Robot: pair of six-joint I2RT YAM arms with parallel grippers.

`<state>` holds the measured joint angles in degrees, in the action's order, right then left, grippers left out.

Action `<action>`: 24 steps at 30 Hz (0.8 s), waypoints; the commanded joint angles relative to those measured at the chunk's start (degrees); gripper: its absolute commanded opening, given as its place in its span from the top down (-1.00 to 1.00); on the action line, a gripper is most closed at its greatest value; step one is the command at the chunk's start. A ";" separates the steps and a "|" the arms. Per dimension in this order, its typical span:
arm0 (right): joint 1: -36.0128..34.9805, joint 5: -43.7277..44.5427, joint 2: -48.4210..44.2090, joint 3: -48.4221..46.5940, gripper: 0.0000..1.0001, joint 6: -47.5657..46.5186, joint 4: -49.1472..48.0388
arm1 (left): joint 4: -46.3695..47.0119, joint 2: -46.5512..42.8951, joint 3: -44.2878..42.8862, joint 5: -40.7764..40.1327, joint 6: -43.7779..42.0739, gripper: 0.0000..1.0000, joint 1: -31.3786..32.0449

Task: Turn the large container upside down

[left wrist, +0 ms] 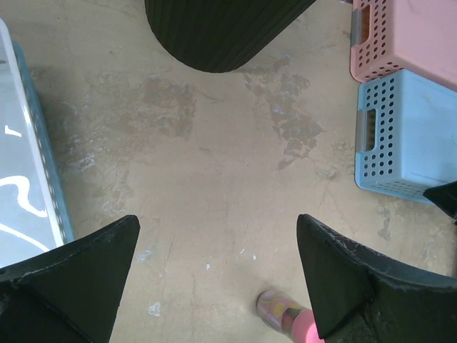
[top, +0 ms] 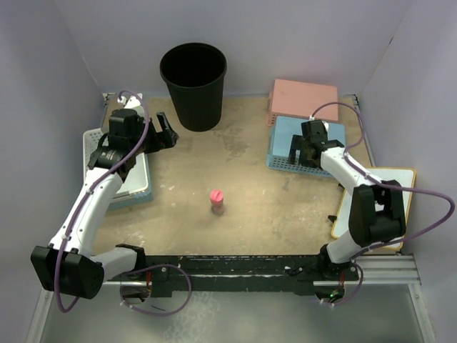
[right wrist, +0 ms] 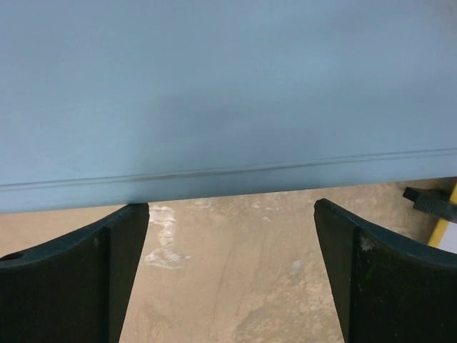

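The large container (top: 193, 86) is a tall black bin standing upright at the back of the table, its mouth facing up. In the left wrist view its ribbed side (left wrist: 221, 32) fills the top edge. My left gripper (top: 166, 131) hovers just left of the bin's base, apart from it. It is open, and only bare table lies between its jaws (left wrist: 218, 221). My right gripper (top: 305, 153) hangs over the blue basket, also open and holding nothing (right wrist: 232, 207).
A blue basket (top: 284, 139) (left wrist: 407, 136) lies bottom up at the right, with a pink basket (top: 303, 98) behind it. A white basket on a blue one (top: 136, 182) sits at the left. A small pink-capped bottle (top: 216, 201) stands mid-table. A yellow-edged board (top: 400, 186) lies far right.
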<state>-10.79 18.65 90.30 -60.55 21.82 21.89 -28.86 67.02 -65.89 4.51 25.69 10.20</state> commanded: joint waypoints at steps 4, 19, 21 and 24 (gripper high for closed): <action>-6.00 -9.78 -7.41 -3.81 -0.99 -2.15 -7.12 | 1.84 0.28 -0.77 0.38 0.84 -0.77 0.00; -12.63 -24.78 -1.25 -18.76 -0.95 0.44 -11.95 | 2.97 17.81 -24.90 -15.80 14.65 -0.77 0.00; -12.68 -25.87 -1.85 -16.98 -0.95 0.98 -13.27 | 0.40 24.20 -32.74 -16.35 15.57 -0.77 0.00; -12.68 -25.27 -3.25 -13.97 -0.95 1.02 -13.43 | 0.47 32.44 -41.40 -16.38 16.87 -0.77 0.00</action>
<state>-23.24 -4.75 89.27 -76.55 21.87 9.85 -28.29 91.46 -97.84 -8.73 38.68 10.20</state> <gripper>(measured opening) 0.976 0.883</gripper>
